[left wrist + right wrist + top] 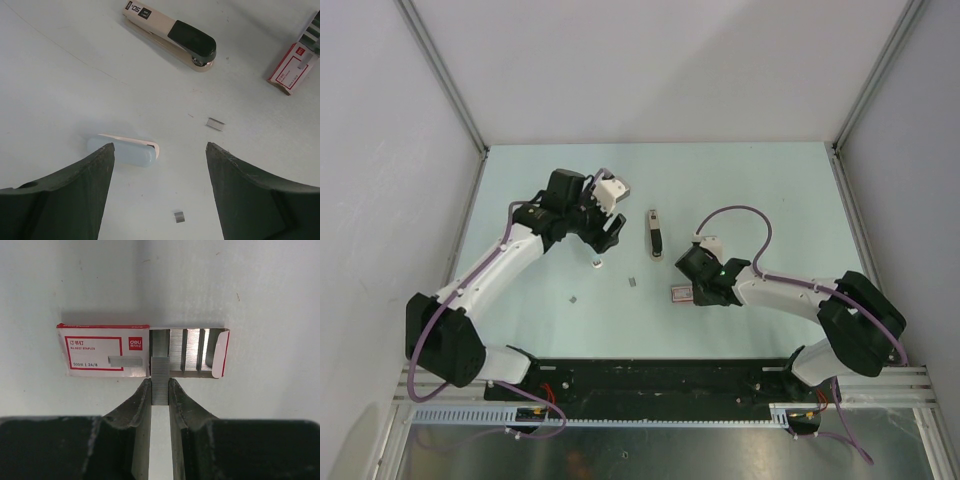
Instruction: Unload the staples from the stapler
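Since a strip of staples sits clamped between the fingers of the right pincer, held at the open end of the red-and-white staple box, the unloading reads as well advanced, though whether this strip came out of the stapler cannot be told. Item, stapler: cream top arm, black end, lying on the surface with the arm down as far as shows, touched by neither pincer; any staples inside it are hidden. Item, left pincer: fingers wide apart, holding nothing, hovering well above the surface. Stapler relative to left pincer: ahead of the fingertips, roughly on the centre line, well apart. Stapler relative to right pincer, by the overhead view: beyond it, farther from the arm bases and slightly toward the left arm's side, near but not touching; absent from the right wrist view. Item, pale oblong piece: just ahead of one fingertip of the left pincer, reaching partly into the gap. Items, loose staple fragments: one ahead of the other fingertip, one inside the gap, close in. Outstanding, by judgement: seat the held strip in the box beside the rows lying there, then check the stapler for any staples inside and gather the fragments.
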`<control>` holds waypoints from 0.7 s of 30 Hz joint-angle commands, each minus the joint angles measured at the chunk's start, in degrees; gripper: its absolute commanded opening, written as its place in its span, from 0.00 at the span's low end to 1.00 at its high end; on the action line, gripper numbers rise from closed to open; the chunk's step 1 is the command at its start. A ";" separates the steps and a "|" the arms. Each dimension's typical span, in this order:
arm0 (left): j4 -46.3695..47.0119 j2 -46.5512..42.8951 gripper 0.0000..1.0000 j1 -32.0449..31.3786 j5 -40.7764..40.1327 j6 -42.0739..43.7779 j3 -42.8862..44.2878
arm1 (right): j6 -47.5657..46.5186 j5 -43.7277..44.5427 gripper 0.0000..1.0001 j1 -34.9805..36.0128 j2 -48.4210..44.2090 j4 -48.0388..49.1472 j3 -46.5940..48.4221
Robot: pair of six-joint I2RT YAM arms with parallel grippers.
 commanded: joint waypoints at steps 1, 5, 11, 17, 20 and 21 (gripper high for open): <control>0.83 -2.47 0.78 0.17 1.52 -1.04 -0.32 | 0.72 0.09 0.16 0.08 0.52 0.96 0.28; 0.83 -2.79 0.79 0.17 1.63 -1.06 -0.44 | 0.49 0.02 0.17 -0.15 0.71 1.05 0.55; 0.81 -3.10 0.79 0.17 1.66 -0.90 -0.66 | 0.18 -0.16 0.20 -0.66 0.78 0.96 0.74; 0.84 -3.39 0.80 0.17 2.00 -0.99 -0.89 | 0.11 -0.40 0.25 -0.90 0.14 0.92 0.83; 0.83 -3.66 0.80 0.16 2.21 -0.96 -0.93 | 0.04 -0.43 0.28 -1.00 -0.14 0.87 0.91; 0.83 -3.76 0.80 0.16 2.28 -0.95 -0.98 | 0.02 -0.43 0.28 -1.01 -0.18 0.92 0.93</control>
